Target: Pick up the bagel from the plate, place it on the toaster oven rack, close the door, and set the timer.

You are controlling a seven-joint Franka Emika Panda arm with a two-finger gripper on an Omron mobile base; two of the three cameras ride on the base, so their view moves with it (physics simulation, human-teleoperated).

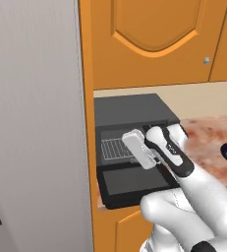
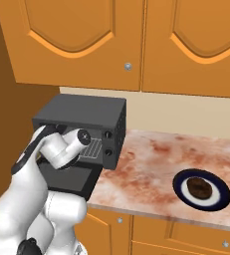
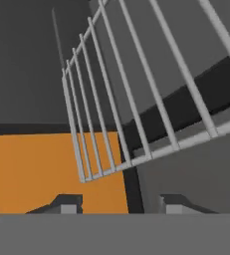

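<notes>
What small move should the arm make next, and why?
Probably pull the pincer back from the oven and swing it right, toward the plate. The door lies open, the toaster oven rack is bare, the pincer holds nothing, and the bagel is on its plate.

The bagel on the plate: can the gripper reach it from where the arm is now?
Probably yes. The bagel lies uncovered on the plate, with bare counter between it and the oven. The gripper, fingers apart and holding nothing, is at the toaster oven rack, over the open door, so the arm must swing right.
</notes>
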